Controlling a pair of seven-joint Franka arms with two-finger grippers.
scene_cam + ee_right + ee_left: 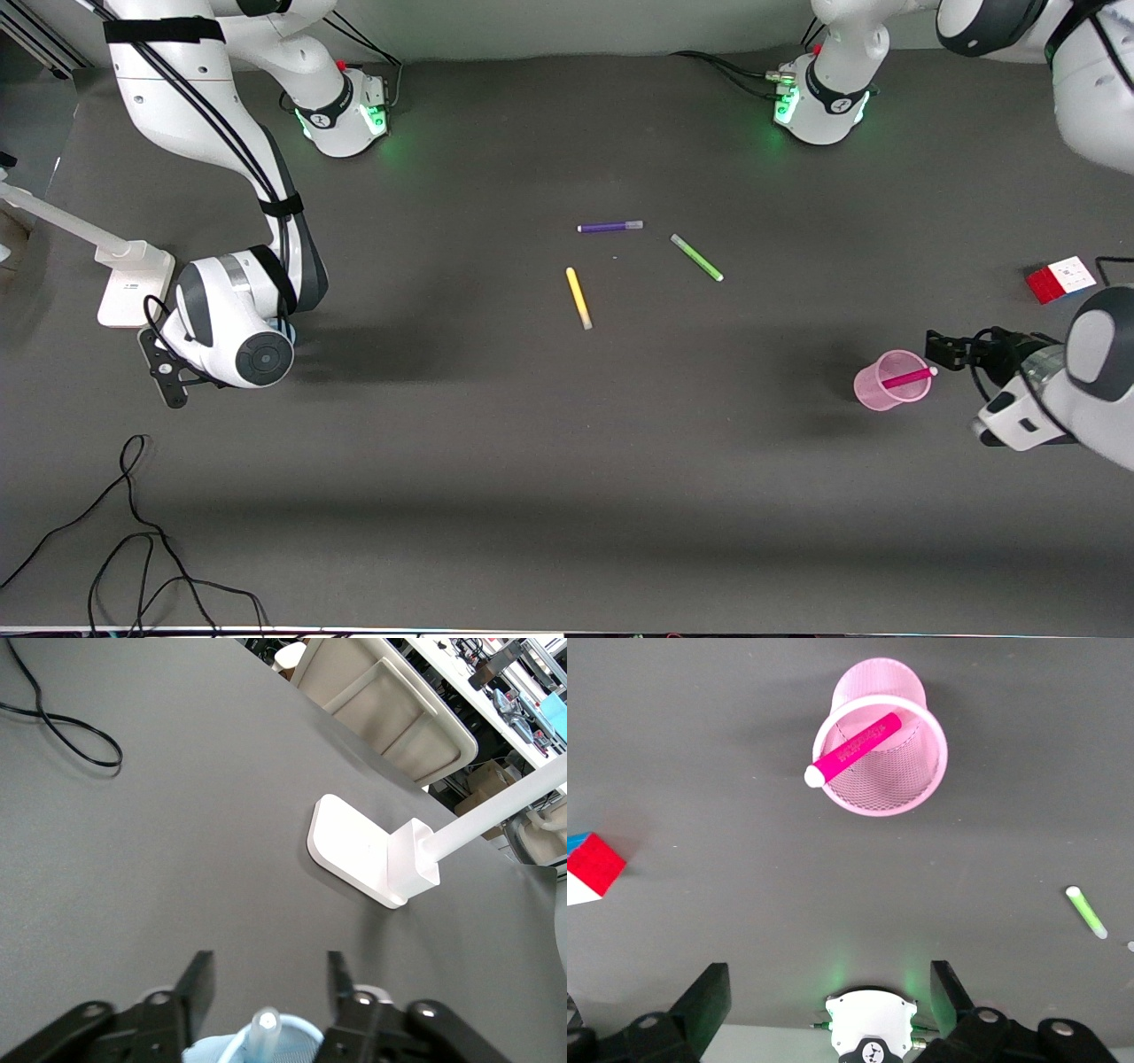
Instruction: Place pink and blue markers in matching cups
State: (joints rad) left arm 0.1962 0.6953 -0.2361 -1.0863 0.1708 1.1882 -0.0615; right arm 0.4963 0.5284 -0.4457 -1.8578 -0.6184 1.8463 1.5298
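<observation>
The pale pink cup (889, 383) stands toward the left arm's end of the table with the pink marker (907, 378) leaning inside it, pale cap end over the rim. Both show in the left wrist view, the cup (908, 771) and the marker (855, 749). My left gripper (944, 349) is open and empty beside the cup, apart from it; in its own view (828, 1001) the jaws are spread wide. My right gripper (267, 979) is open over the pale blue cup (292, 1047), where a marker's pale cap end (264, 1028) stands up. The right arm hides that cup in the front view.
A purple pen (609, 227), a lime-green pen (696, 257) and a yellow pen (578, 298) lie mid-table. A coloured cube (1060, 279) sits near the left arm. A white stand base (133, 283) is beside the right arm. Black cables (133, 532) lie near the front edge.
</observation>
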